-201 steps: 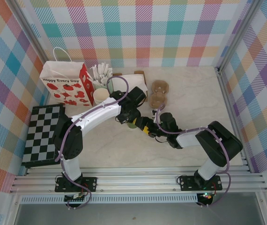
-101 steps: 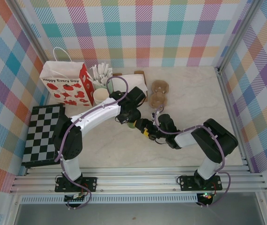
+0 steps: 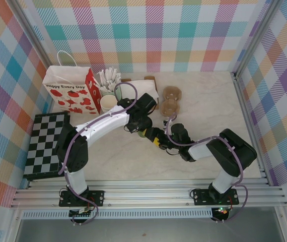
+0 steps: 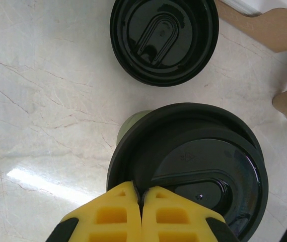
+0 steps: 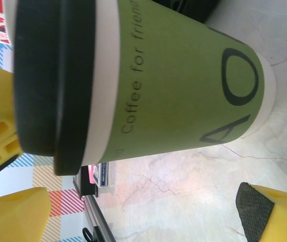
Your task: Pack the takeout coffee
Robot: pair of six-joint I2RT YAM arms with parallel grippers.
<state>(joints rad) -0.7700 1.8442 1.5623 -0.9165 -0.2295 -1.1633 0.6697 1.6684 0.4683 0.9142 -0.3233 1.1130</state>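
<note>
Walls: pastel plaid cloth (image 3: pixel 148 35) on three sides, with metal posts at the corners. The working surface is a pale marble-look table (image 3: pixel 214 126), veined, with a bright glare patch in the left wrist view. Slotted metal rails (image 3: pixel 148 194) run along the near edge.

Far left: a black-and-white checkerboard mat (image 3: pixel 45 143) lies flat at the table's left edge. Behind it a white paper bag (image 3: pixel 70 91) printed with red fruit stands upright, handles up. Just right of the bag is a holder of white stirrers (image 3: pixel 108 79), with a stack of cream cups (image 3: pixel 109 103) in front of it.

Centre: the left gripper (image 3: pixel 141 126) is closed, its yellow pads pressed together with no gap and its tips over the near rim of the black lid (image 4: pixel 194 166). The takeout coffee (image 5: pixel 184 85) stands upright on the table, lid on, near the front of a white box (image 3: pixel 146 88). A spare black lid (image 4: pixel 163 40) lies flat beyond the cup, apart from it.

The right gripper (image 3: pixel 156 137) is spread wide with the cup ahead of its fingertips. Contact cannot be told.

Right of centre: two brown pulp pieces (image 3: pixel 170 99), touching each other.
</note>
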